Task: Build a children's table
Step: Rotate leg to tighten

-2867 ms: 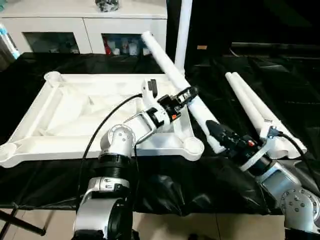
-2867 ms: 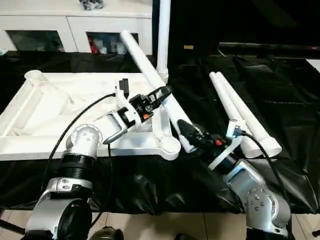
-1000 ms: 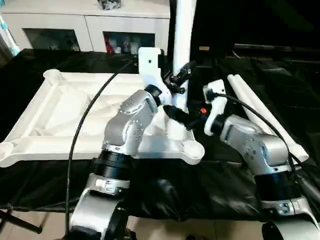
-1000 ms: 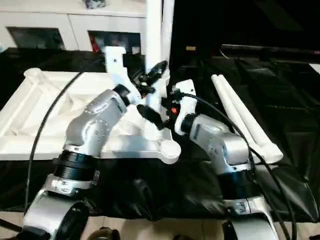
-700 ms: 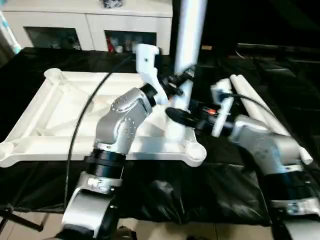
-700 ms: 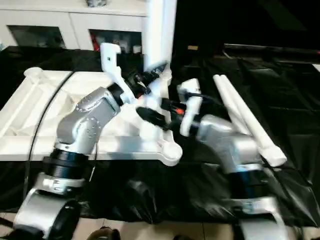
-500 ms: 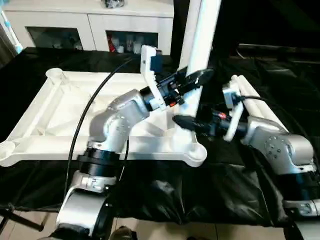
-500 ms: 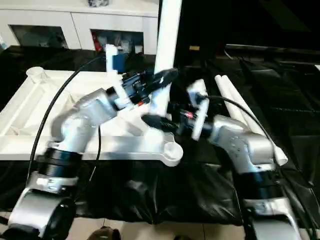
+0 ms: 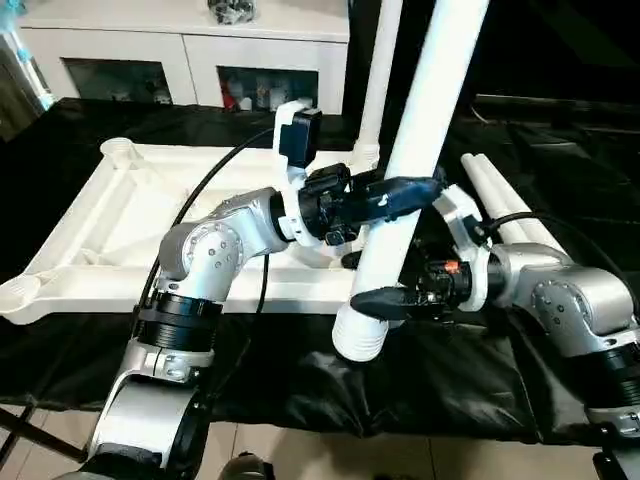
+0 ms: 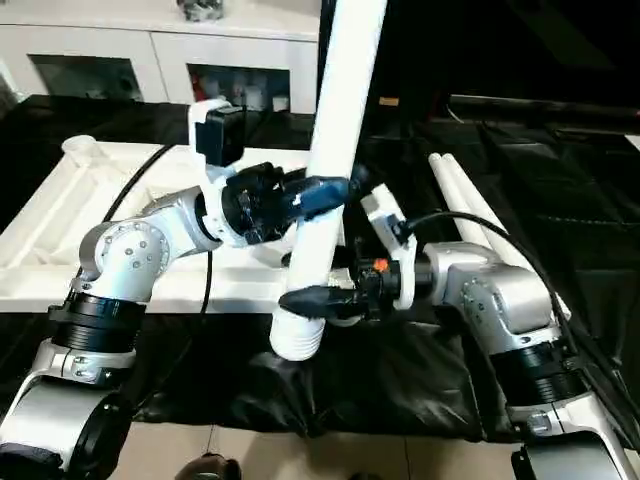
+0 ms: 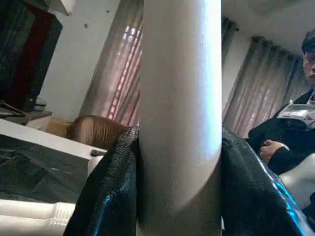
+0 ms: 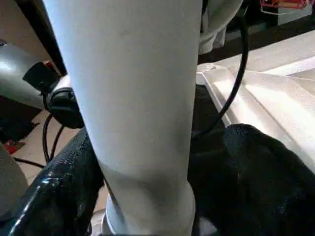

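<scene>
- Left eye view has us holding a leg (image 9: 415,150) nearly upright, slightly tilted, its ribbed plug end hanging just off the near right corner of the table top (image 9: 80,250).
- Our left gripper (image 9: 405,192) is clamped across the leg at mid-height, fingers (image 11: 106,187) pressed to either side.
- Our right gripper (image 9: 375,300) sits lower, near the plug end; its fingers flank the tube, but we cannot quite tell whether they press it or stand a touch wide.
- Risk: smooth, glossy plastic on a tapered tube could slide through a one-point grip, and the plug could miss the round corner socket, which is hidden behind the arms.
- Two spare legs (image 9: 500,205) lie on the crinkled black cloth (image 9: 560,160); one more leg (image 9: 378,80) stands planted at the far corner.
</scene>
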